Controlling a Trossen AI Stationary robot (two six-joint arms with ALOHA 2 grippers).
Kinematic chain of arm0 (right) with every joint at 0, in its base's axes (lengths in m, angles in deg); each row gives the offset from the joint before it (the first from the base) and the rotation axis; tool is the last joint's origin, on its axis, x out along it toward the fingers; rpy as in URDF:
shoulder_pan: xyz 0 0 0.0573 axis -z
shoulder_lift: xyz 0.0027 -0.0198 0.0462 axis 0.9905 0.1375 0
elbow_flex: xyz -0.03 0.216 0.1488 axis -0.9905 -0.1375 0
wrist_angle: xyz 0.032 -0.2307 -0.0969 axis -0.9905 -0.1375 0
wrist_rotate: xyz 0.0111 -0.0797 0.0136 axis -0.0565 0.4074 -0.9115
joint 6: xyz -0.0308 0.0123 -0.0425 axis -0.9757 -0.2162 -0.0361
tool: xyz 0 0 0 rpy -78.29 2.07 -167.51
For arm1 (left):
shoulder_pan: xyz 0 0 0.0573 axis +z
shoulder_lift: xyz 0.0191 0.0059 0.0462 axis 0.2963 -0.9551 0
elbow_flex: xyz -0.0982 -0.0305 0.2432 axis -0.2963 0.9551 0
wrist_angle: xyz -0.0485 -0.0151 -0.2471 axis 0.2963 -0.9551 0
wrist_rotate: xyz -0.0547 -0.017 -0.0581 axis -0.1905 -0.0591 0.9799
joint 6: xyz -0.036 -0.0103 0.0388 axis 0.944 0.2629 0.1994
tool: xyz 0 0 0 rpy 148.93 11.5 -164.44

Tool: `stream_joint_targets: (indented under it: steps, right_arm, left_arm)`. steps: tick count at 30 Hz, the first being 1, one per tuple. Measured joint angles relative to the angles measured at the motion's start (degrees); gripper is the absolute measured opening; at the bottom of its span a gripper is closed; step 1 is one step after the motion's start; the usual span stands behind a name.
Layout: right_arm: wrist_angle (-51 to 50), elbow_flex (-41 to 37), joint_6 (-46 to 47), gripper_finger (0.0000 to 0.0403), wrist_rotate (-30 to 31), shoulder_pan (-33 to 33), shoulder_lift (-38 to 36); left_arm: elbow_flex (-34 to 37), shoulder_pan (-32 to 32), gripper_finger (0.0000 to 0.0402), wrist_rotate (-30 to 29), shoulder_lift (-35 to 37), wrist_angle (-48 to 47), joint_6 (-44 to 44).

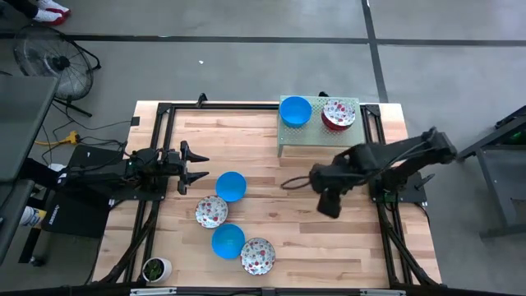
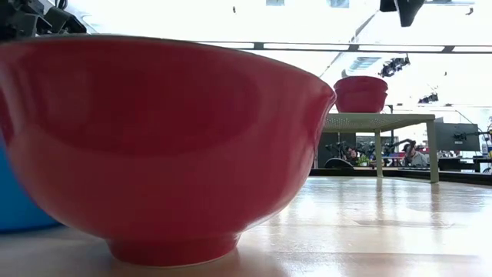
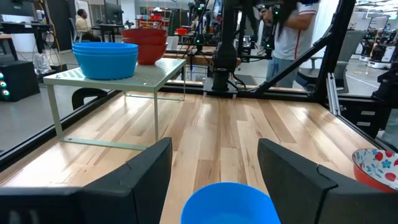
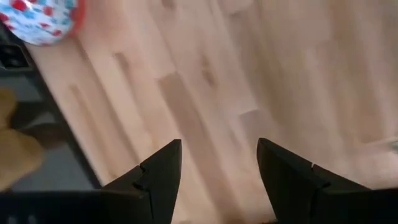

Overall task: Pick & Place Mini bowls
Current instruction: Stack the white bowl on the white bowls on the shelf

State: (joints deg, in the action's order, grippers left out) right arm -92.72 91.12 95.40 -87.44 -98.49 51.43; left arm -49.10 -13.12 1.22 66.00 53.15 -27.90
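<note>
Item: mini bowls, small, round, rigid, glossy; two finishes, plain bright blue and white with red-pink floral speckle inside and a red outer wall.

Location, loose stock: four lie on the pale wooden plank table (image 1: 329,247), in front of the left arm. One blue bowl (image 1: 231,186) sits just ahead of the left gripper (image 1: 200,168); a speckled bowl (image 1: 211,211), a second blue bowl (image 1: 228,241) and a second speckled bowl (image 1: 257,256) follow in a staggered line, each touching or nearly touching the next.

Location, placed stock: a stack of blue bowls (image 1: 295,110) and a stack of speckled bowls (image 1: 338,114) stand side by side on the pale green perforated metal stand (image 1: 288,141) at the table's far edge.

Handling, judged: light, stiff, probably hard and chip-prone; the glazed curve looks slippery. Best hold is likely the rim, one finger inside and one outside the wall. Neighbouring bowls may get nudged.

Grippers: left fingers stand partly open, empty, above the table just short of the nearest blue bowl. The right gripper (image 1: 327,200) hangs over bare table near the middle, fingers partly open, holding nothing.

Not stock: small white cup with green plant (image 1: 154,268), near table corner.
</note>
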Motion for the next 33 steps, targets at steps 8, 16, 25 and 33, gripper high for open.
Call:
stream_joint_targets:
  steps: [8,16,25,33]
  right_arm:
    - [11.1,0.0,10.7,0.0197,-4.5,-4.2,8.5]
    - [21.4,0.0,19.0,0.0197,-7.2,-5.4,17.1]
    - [33.0,0.0,20.4,0.0197,-7.8,-5.4,24.8]
    - [39.8,0.0,20.4,0.0197,-7.7,-5.6,28.9]
  left_arm:
    - [0.0,0.0,0.0232,0.0,0.0,0.0,0.0]
    - [0.0,0.0,0.0232,0.0,0.0,0.0,0.0]
    - [0.0,0.0,0.0232,0.0,0.0,0.0,0.0]
    - [0.0,0.0,0.0232,0.0,0.0,0.0,0.0]
